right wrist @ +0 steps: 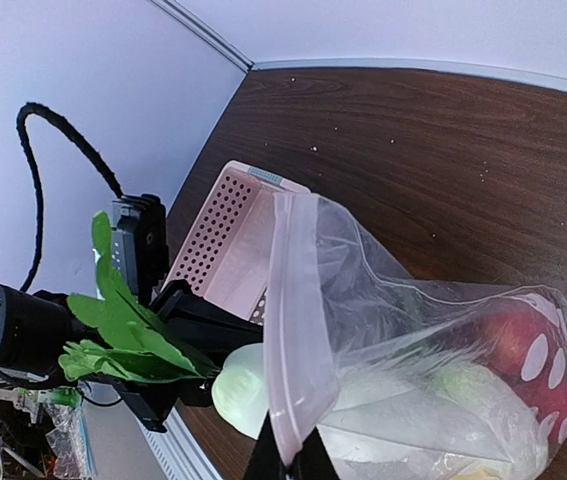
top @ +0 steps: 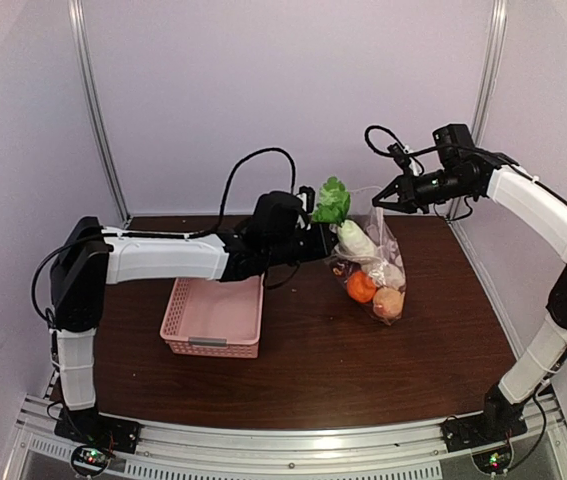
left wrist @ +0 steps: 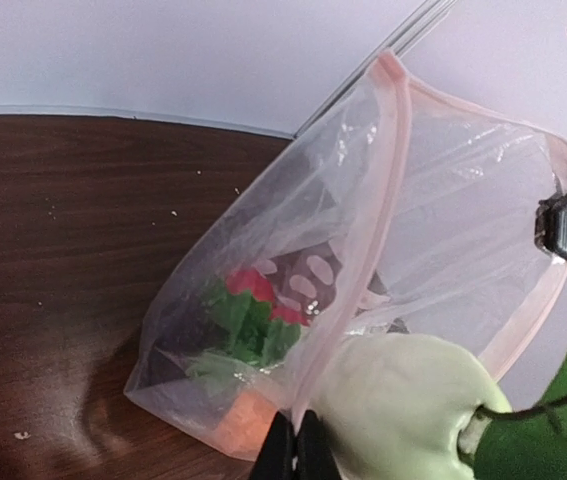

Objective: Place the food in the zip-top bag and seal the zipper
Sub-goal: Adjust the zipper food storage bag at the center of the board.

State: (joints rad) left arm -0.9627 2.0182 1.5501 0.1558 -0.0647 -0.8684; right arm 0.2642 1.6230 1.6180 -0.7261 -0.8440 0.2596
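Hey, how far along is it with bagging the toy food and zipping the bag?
Done: an orange round toy piece lies inside the clear polka-dot plastic bag. In hand: the left end effector and right end effector each pinch the bag's pink zip strip, mouth open, with the white radish with green leaves poking out. Left: push the radish in, then seal.

Worktop [top: 363,370] — dark brown wood grain, with a few pale specks [left wrist: 23,435] on its surface. Pink lattice basket [top: 213,318] sits left of centre, flat on the wood. Zip-top bag [top: 385,262] rests its lower end on the wood right of the basket, apart from it — mouth raised.
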